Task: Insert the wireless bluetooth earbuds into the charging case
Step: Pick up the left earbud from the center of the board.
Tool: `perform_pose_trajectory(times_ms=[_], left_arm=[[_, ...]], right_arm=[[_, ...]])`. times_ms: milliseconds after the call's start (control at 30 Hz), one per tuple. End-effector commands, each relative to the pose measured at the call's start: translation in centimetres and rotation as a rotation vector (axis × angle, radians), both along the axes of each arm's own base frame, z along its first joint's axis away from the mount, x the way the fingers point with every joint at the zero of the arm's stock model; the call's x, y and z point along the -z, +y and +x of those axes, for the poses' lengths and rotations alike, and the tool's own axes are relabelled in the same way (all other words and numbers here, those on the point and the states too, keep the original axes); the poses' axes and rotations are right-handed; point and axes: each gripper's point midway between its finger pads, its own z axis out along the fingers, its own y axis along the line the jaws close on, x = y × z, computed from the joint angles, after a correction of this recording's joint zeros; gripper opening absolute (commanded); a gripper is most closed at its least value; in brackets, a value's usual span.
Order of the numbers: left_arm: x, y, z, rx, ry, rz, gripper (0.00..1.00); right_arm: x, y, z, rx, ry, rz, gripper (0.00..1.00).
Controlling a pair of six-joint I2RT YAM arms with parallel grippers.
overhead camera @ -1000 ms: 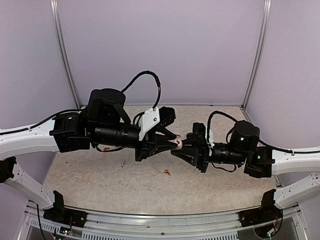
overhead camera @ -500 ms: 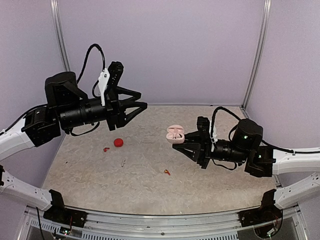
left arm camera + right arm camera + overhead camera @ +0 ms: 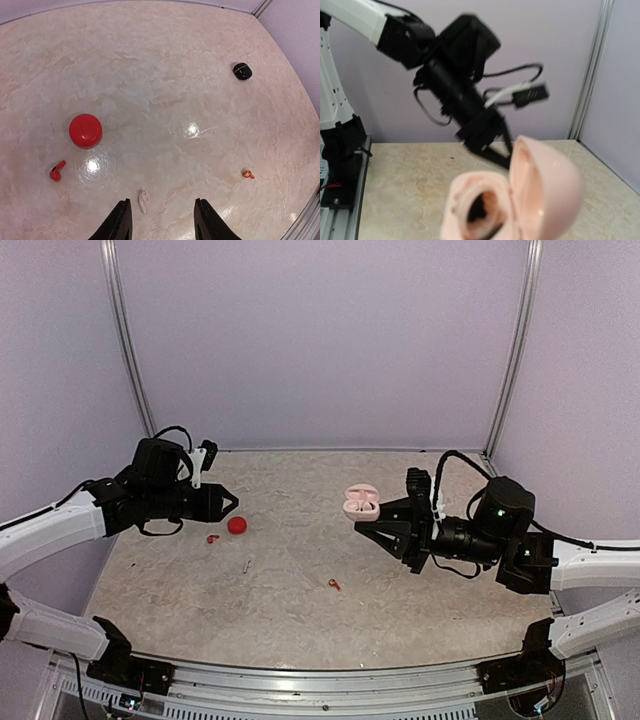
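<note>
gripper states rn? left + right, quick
Left gripper: open, holding nothing.
Right gripper: closed on the pink charging case, whose lid is open.

Lilac walls (image 3: 320, 340), marbled beige tabletop (image 3: 290, 605)

left claw (image 3: 230, 503): off pink case (image 3: 362, 502) | swung left, lowered | jaws parted
</note>
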Motion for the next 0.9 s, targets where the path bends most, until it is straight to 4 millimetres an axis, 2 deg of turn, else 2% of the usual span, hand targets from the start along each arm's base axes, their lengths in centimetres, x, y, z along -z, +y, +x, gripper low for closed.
perform_pose_trajectory(times_ms=[0,133,367,467,600,733,867], left_arm=[[4.1,0.1,-1.9,-0.003,0.096,-0.042,0.43],[7.1,0.8,-2.4,-0.013,0.159,0.024,0.42],[11.0,0.1,-2.6,0.031,0.258,0.142,0.4],[11.2,-0.8,-2.3,0.054,0.227,0.149,0.39],[11.0,-1.2,-0.7,0.058,0.221,0.202,0.37],[12.9,-1.9,-0.6,0.097,0.285,0.293,0.34],[13.3,-2.0,-0.2,0.109,0.314,0.352,0.31]], right_arm=[[-0.1,-0.8,0.1,0.012,0.009,0.018,0.0],[0.1,-0.9,0.2,0.012,0.013,0.014,0.0],[0.3,-1.0,0.4,0.018,0.017,0.009,0.0],[0.3,-1.3,0.4,0.024,0.019,0.013,0.0],[0.4,-1.2,0.5,0.021,0.022,0.008,0.0],[0.3,-1.3,0.5,0.027,0.02,0.005,0.0],[0.3,-1.5,0.5,0.035,0.018,0.003,0.0]])
